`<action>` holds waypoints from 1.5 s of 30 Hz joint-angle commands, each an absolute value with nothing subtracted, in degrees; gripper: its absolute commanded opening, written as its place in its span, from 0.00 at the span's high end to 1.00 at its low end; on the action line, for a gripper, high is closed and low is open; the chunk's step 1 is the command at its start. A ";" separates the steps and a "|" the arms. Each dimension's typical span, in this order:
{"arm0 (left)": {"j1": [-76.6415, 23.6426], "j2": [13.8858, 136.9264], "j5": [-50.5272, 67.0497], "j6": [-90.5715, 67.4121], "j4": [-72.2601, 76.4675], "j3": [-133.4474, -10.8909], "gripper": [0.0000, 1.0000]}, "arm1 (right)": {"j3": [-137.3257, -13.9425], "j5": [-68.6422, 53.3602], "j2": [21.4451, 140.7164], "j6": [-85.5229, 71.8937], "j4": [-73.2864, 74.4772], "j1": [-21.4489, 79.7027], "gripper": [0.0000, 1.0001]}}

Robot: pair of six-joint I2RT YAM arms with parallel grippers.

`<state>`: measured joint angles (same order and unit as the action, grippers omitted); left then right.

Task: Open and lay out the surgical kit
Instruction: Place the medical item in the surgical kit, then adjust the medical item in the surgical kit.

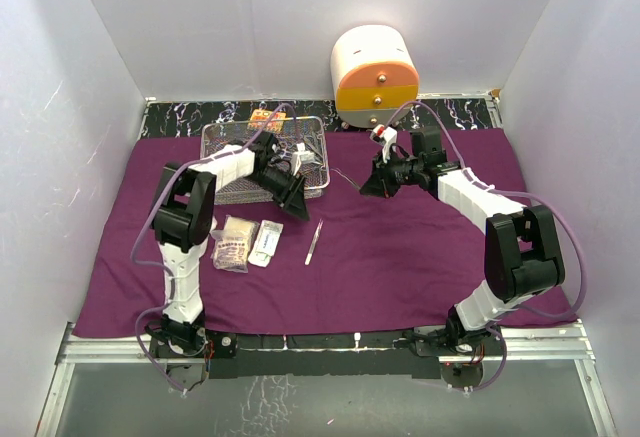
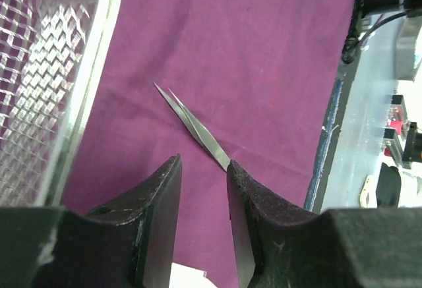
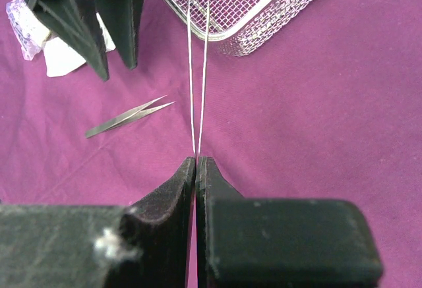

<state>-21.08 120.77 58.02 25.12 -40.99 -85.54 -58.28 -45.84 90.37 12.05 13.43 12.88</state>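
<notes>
Top external view, item by item, every place given from the wire-mesh tray (image 1: 210, 157).

1. Purple cloth (image 1: 400, 257): spread flat under everything, with the tray at its far left.
2. Tweezers (image 1: 314, 242): lying loose on the cloth, off the tray's near long side toward its right corner. Their long axis runs roughly away from the tray.
3. Small flat packets (image 1: 266, 242): on the cloth off the same near side, to the left of the tweezers.
4. Left gripper (image 2: 203, 166): above the cloth just off the tray's near right corner. Its jaws are narrowly parted with nothing between them. The tweezers' points lie nearest its fingertips, and their blunt end lies farther off.
5. Right gripper (image 3: 196, 159): off the tray's right end, jaws pressed together on a thin two-pronged instrument (image 3: 192, 77), probably long fine forceps, though the prongs are too slender to say for sure. It is pinched at its joined end. The long axis runs straight out from the gripper toward the tray, with the prong tips near the tray's right end.

Judgement: the step in hand is setting this instrument down on the cloth. The right arm already holds it. The open cloth off the tray's near right corner, beside the tweezers, lies on the near side of the prongs, so the coming move turns on swinging that axis clear of the tray rim and of the left gripper.
</notes>
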 commanded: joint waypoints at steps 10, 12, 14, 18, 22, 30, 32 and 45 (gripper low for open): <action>-25.12 110.93 45.96 5.06 -12.30 -72.25 0.61 | -58.02 -47.95 87.80 11.59 10.46 10.10 1.00; -25.22 111.66 46.37 5.01 -12.49 -72.77 0.61 | -58.02 -47.99 87.79 11.50 10.46 10.01 1.00; -25.35 112.42 47.93 4.66 -12.70 -73.17 0.61 | -58.06 -47.87 87.74 11.51 10.46 9.94 1.00; -26.18 113.10 49.82 4.18 -12.60 -73.37 0.62 | -58.08 -47.89 87.31 11.60 10.46 9.31 1.00; -26.87 113.86 50.17 4.26 -13.07 -73.67 0.65 | -58.01 -48.05 86.95 11.60 10.38 8.37 1.00; -27.89 113.83 49.51 4.81 -13.28 -72.76 0.70 | -58.02 -48.34 86.74 11.55 10.37 7.80 1.00; -28.15 113.58 49.27 4.94 -12.83 -72.20 0.70 | -58.01 -48.34 86.83 11.60 10.37 7.74 1.00; -28.83 112.97 45.48 5.26 -12.09 -71.06 0.66 | -57.94 -48.64 86.77 11.60 10.37 7.55 1.00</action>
<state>-28.49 114.98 46.33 4.47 -12.62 -72.07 -58.26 -47.18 89.17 11.86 13.32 7.79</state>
